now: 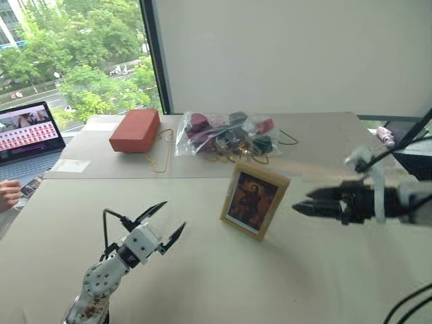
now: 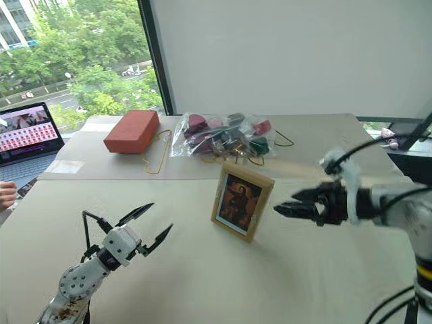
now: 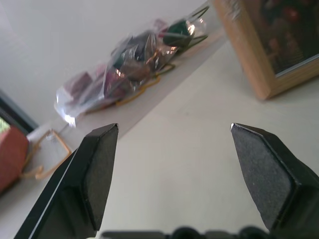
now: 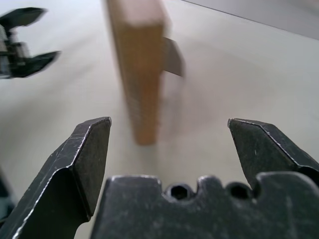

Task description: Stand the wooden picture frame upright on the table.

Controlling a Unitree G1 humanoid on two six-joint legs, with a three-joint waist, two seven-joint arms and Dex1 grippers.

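Note:
The wooden picture frame (image 1: 254, 201) stands upright on the pale table (image 1: 202, 283), propped on its leg (image 4: 172, 57), its dark portrait facing me. My right gripper (image 1: 300, 206) hovers just to the right of the frame, level with it and pointing at its side edge (image 4: 139, 64). It is open, and the frame lies ahead of the fingers, not between them. My left gripper (image 1: 172, 214) hangs low over the table to the left of the frame. It is open and empty, and a clear gap separates it from the frame (image 3: 269, 45).
At the back of the table lie a red-orange block (image 1: 135, 130), a clear bag of dark pieces (image 1: 223, 133) and a loose yellow cord (image 1: 160, 158). A laptop (image 1: 27, 131) and a person's hand (image 1: 7, 194) are at the far left edge.

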